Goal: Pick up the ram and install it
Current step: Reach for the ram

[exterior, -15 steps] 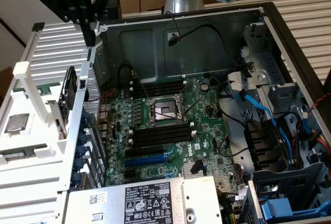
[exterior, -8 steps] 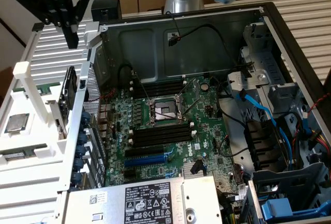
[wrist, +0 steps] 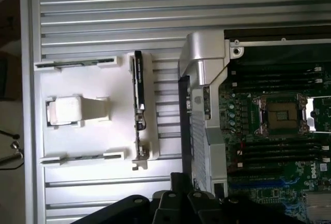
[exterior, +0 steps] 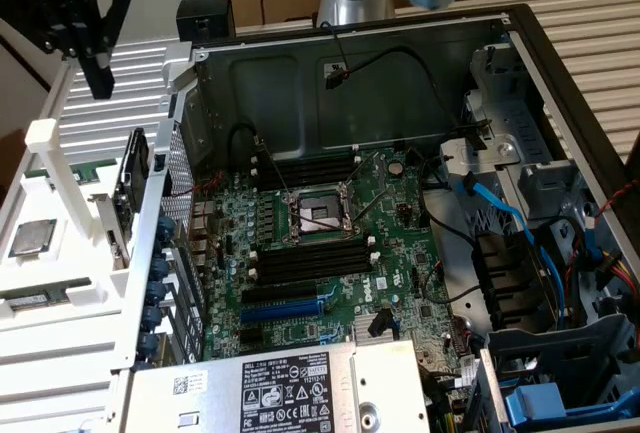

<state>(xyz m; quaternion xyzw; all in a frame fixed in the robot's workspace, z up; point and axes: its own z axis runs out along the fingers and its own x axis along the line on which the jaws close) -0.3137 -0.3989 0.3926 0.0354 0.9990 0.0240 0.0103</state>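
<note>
ram: a long, thin stick point(exterior: 27, 300), dark on the face it shows in the exterior view, with a small pale label patch; in the wrist view it is a narrow dark line seen edge-on point(wrist: 85, 157).
ram position: it stands on its long edge in a slot of the white fixture point(exterior: 70, 353), on the side nearest the exterior camera. It is outside the computer case and well apart from the gripper.
white fixture: a pale moulded holder point(wrist: 93, 87) lying on the ribbed metal table point(wrist: 129, 17), just beside the case wall.
other parts in fixture: a second thin board point(exterior: 80, 166), greenish, sits on edge in the far slot point(wrist: 77, 62). A square silver processor chip point(exterior: 30, 238) lies between the two slots. A black card point(exterior: 135, 178) stands upright along the fixture edge closest to the case point(wrist: 138, 94).
gripper: black, hanging high over the table at the exterior view's upper left point(exterior: 100, 88), above the far end of the fixture. Its fingers are clenched together with nothing between them, and its dark body edges into the wrist view point(wrist: 181, 185).
computer case: open on its side point(exterior: 560, 83), at the exterior view's right of the fixture.
motherboard: green point(exterior: 400, 253), with long black memory slots point(exterior: 310, 258) on both sides of the processor socket point(exterior: 318, 215).
</note>
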